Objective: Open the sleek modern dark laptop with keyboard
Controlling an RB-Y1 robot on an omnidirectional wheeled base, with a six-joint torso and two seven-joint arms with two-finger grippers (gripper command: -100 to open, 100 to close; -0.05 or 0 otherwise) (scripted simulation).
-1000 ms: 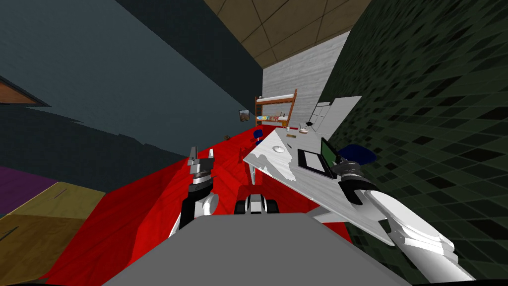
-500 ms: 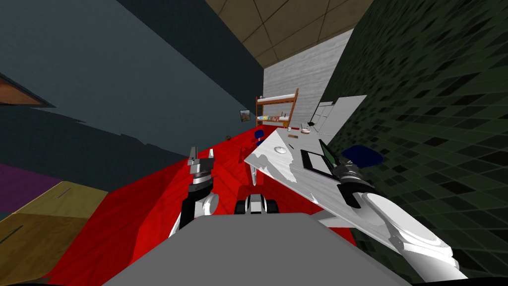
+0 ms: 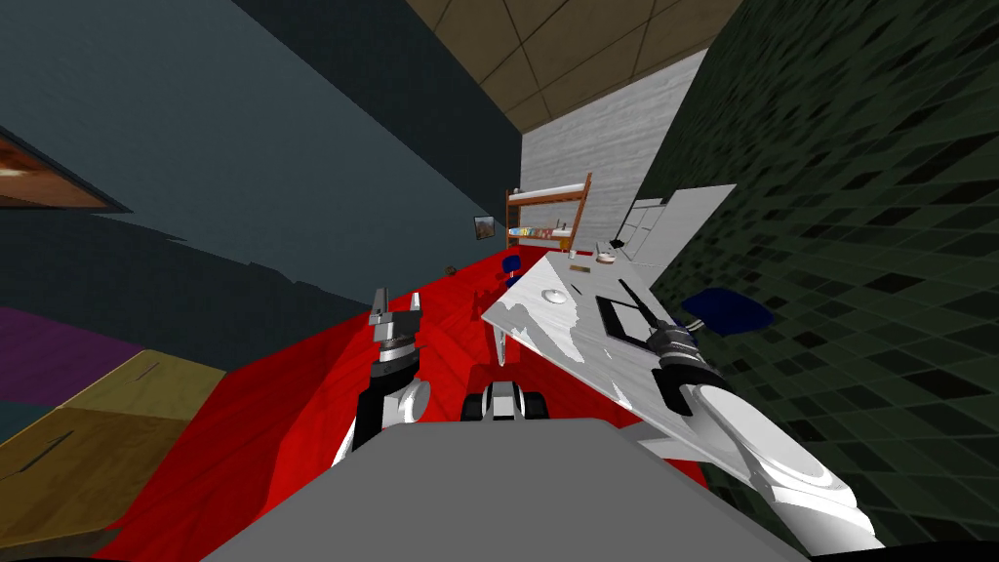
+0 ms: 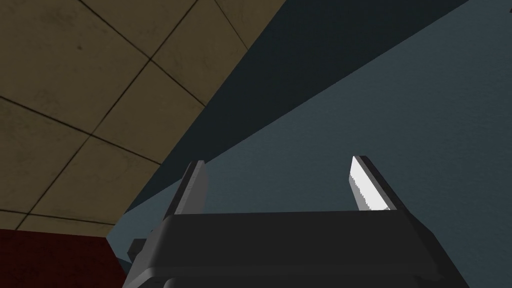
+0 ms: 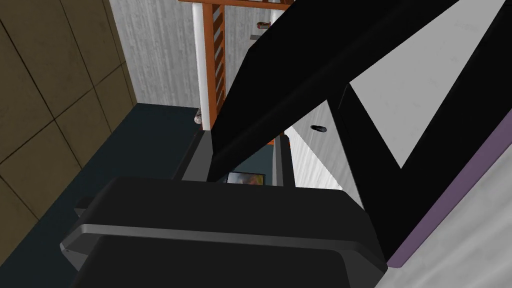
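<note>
Bedroom, bunk bed (image 3: 543, 196), white desk (image 3: 546, 324)

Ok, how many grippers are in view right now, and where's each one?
2. The left gripper is held up over the red floor, fingers open, empty. The right gripper is at the white desk, partly open at the lid of the dark laptop.

You had no text, label, brand or number to read anywhere. The laptop (image 3: 622, 320) bore no legible mark, and the small wall picture (image 3: 482, 226) and the coloured things on the shelf (image 3: 579, 215) were too small to make out.
</note>
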